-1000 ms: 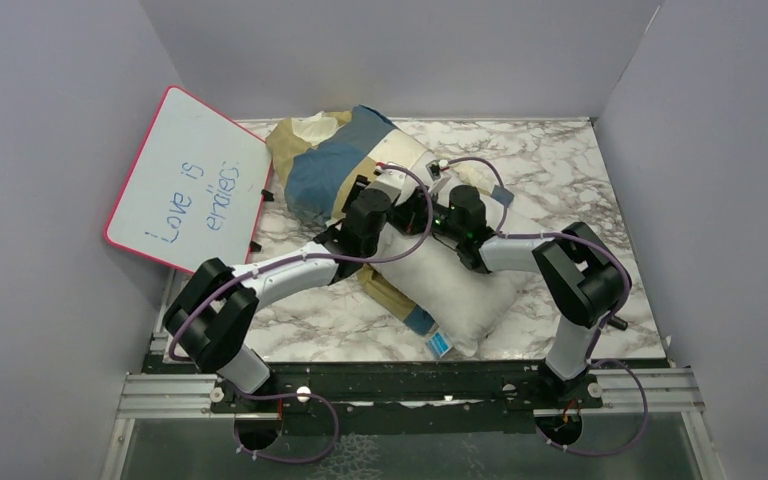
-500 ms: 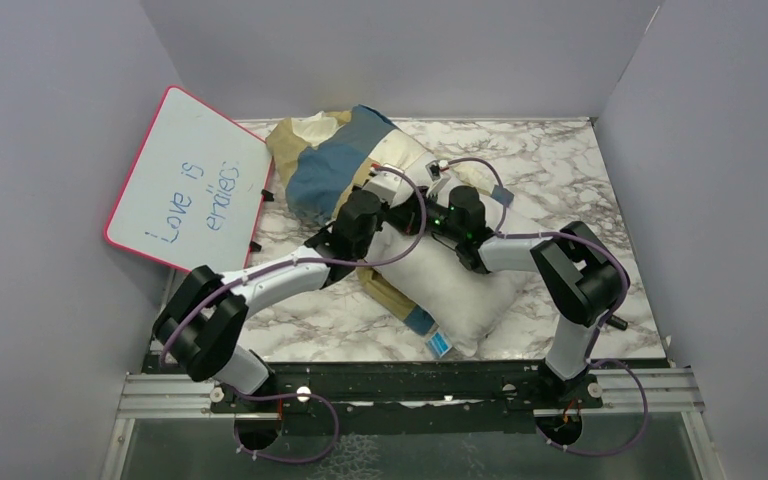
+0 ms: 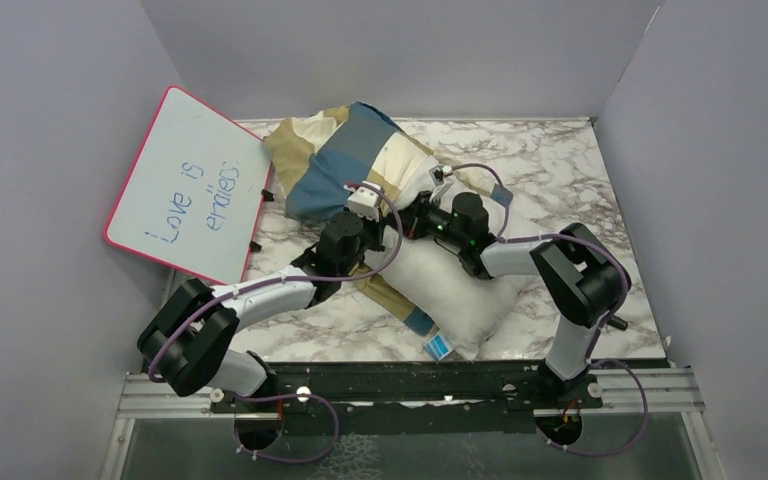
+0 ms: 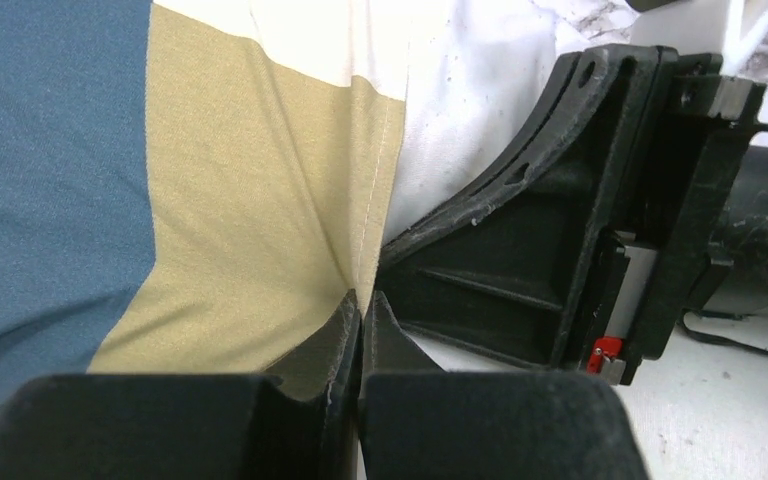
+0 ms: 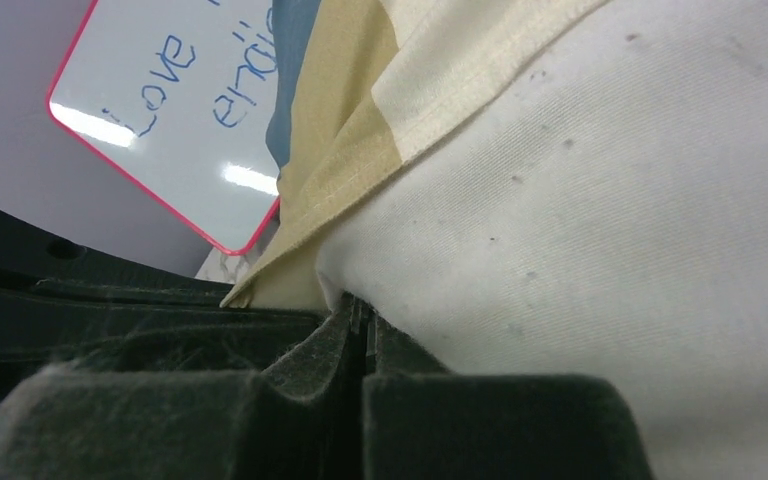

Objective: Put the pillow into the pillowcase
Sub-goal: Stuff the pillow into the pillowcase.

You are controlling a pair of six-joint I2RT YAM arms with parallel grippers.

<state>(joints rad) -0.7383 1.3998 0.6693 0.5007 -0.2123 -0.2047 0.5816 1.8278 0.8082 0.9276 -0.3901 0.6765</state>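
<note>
The left claw, clamped shut on the limp blue, tan and cream checked pillowcase's hem, had drawn back nearward. The right claw stayed pinched there too, likely sleeving more of the plump white fabric pillow, half-covered on the tabletop.

Matt cloth pillowcase, soft cloth pillow

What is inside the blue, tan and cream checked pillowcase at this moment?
The far end of the plump white fabric pillow goes into the checked pillowcase; its near end with a small blue tag lies outside. How deep it reaches is hidden by the cloth.
</note>
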